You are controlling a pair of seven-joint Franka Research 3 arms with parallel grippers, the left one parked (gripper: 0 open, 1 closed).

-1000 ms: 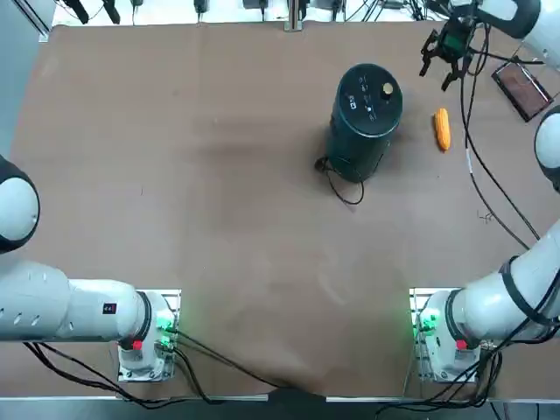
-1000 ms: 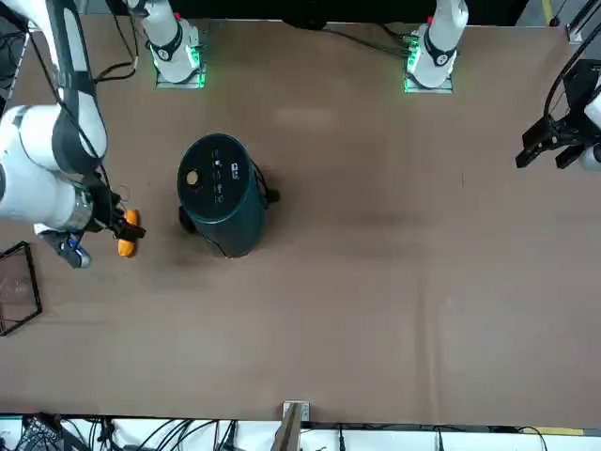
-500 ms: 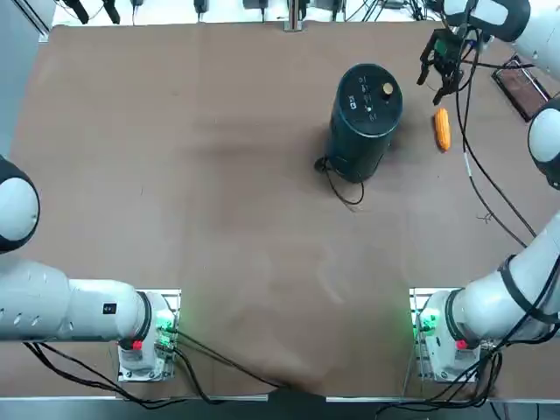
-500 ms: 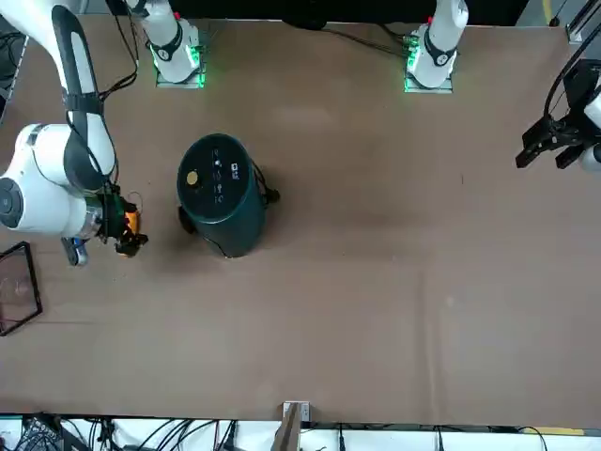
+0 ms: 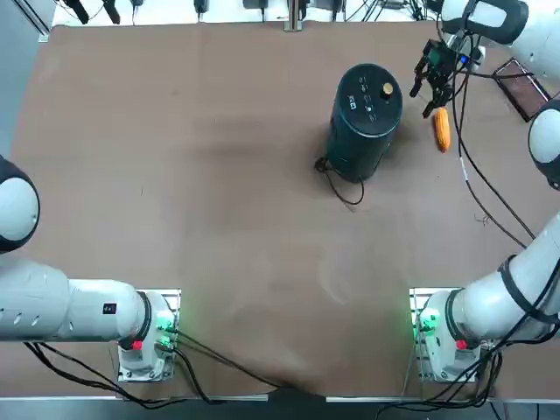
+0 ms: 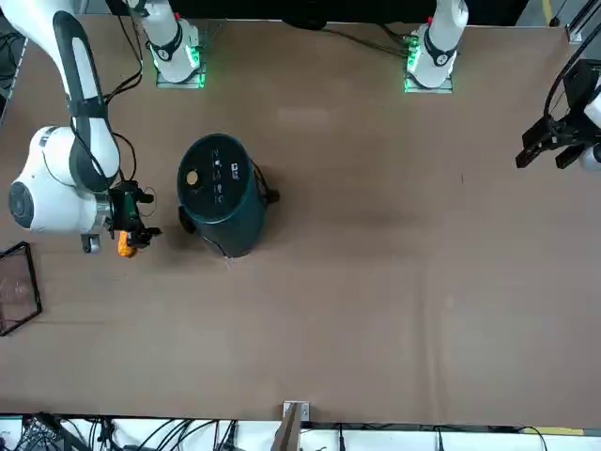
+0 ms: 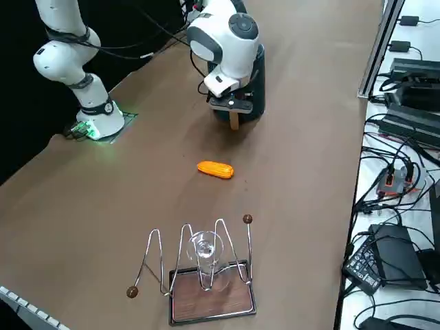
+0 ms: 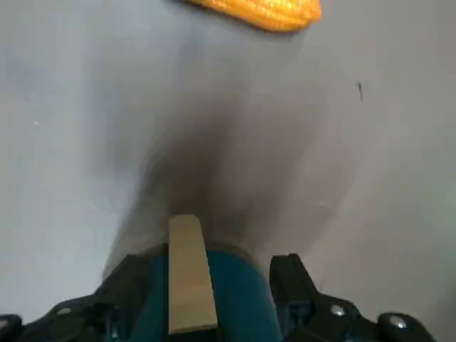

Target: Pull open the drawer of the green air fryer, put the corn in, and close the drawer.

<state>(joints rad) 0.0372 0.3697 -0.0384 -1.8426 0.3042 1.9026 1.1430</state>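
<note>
The green air fryer [image 5: 367, 118] [image 6: 218, 193] stands upright at the far right of the table, half hidden behind my wrist in the right side view [image 7: 257, 75]. Its drawer [image 8: 239, 303] is shut, with a light wooden handle [image 8: 189, 274] [image 7: 234, 122] sticking out toward the table's right edge. My right gripper [image 5: 431, 80] [image 6: 139, 222] [image 7: 230, 104] [image 8: 210, 262] is open, one finger on each side of the handle and apart from it. The corn [image 5: 442, 129] [image 6: 125, 247] [image 7: 215, 169] [image 8: 260, 10] lies on the table just beyond the gripper, away from the fryer.
A wire rack holding a glass on a wooden base [image 7: 206, 275] [image 5: 523, 87] sits near the table's right edge. The fryer's black power cord [image 5: 343, 182] loops on the table on its near side. Cables and boxes lie off the table's far edge.
My right gripper was already near the fryer, and turned and dropped a little toward the drawer's handle. Its fingers stayed open. The corn and the fryer did not move.
</note>
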